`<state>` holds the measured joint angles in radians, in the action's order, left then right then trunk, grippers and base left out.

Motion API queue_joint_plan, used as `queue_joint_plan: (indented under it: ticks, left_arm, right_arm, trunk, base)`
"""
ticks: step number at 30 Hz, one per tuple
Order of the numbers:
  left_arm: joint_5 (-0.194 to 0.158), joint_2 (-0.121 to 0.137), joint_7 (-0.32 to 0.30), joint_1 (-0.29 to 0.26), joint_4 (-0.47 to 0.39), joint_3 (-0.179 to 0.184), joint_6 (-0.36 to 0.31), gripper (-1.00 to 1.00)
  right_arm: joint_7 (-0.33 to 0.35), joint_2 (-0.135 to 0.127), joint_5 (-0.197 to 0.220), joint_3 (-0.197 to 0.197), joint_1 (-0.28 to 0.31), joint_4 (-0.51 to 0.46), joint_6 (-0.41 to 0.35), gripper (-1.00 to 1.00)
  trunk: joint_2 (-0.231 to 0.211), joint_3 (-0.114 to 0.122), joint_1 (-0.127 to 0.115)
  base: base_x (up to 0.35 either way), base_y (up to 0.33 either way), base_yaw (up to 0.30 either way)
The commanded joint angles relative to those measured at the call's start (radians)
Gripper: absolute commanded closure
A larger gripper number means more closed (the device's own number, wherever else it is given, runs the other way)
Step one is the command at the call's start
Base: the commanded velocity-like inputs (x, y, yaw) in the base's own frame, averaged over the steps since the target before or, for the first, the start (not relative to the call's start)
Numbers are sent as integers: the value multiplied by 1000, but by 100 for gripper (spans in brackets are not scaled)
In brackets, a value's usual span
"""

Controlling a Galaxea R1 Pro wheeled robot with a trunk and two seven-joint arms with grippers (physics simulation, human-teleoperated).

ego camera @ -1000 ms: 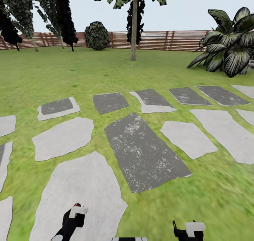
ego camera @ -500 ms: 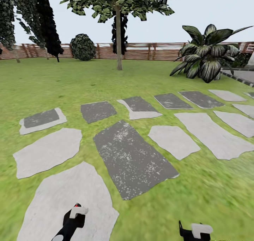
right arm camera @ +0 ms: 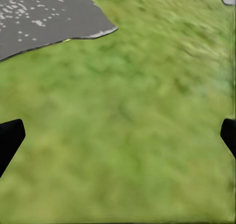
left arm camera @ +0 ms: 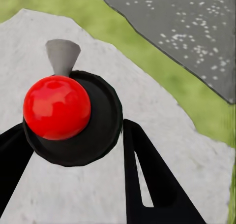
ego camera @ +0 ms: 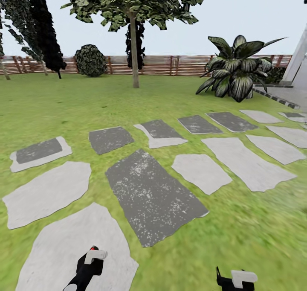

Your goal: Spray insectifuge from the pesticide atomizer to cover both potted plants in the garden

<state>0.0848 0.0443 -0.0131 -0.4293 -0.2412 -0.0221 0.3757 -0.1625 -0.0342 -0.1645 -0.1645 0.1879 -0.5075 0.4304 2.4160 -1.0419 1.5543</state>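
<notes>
I am in the garden on a green lawn (ego camera: 238,235) crossed by grey stepping stones (ego camera: 149,193). The pesticide atomizer is in my left gripper; the potted plants are out of view. My left gripper (ego camera: 89,259) hangs low over a pale stone (ego camera: 68,248). In the left wrist view the left gripper (left arm camera: 76,128) has its black fingers (left arm camera: 152,175) apart, and the atomizer's red ball (left arm camera: 56,106) on a black round part sits close to the camera. My right gripper (ego camera: 233,279) is over grass; in the right wrist view the right gripper (right arm camera: 118,135) stands wide open with nothing in it.
A brown slat fence (ego camera: 170,65) closes the far side. A thin tree trunk (ego camera: 134,56) stands mid-lawn, with a round shrub (ego camera: 90,60) at the back left. At the right are a large striped-leaf bush (ego camera: 236,71), a grey paved edge (ego camera: 279,98) and a white structure (ego camera: 298,60).
The whole picture has slid left and the horizon dropped, so the camera has turned right. The striped bush is further in and the white structure has appeared. Both grippers hold their pose.
</notes>
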Motion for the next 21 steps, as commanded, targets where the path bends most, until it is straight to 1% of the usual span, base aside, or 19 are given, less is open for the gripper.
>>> queue_joint_plan:
  ticks: [1,19,21]
  left_arm:
    - [9,0,-1,0,0,-3,3,100]
    - [9,0,-1,0,0,-3,3,100]
    - [9,0,-1,0,0,-3,3,100]
  right_arm:
    - [-5,0,-10,-3,1,1,2,-100]
    - [-4,0,-11,-3,1,1,2,-100]
    - [-4,0,-11,-3,1,1,2,-100]
  trunk:
    - [-7,3,-4]
    - [-133,76,-73]
    - [-133,78,-73]
  base:
    - [0,0,-252]
    - [0,0,-257]
    - [0,0,-257]
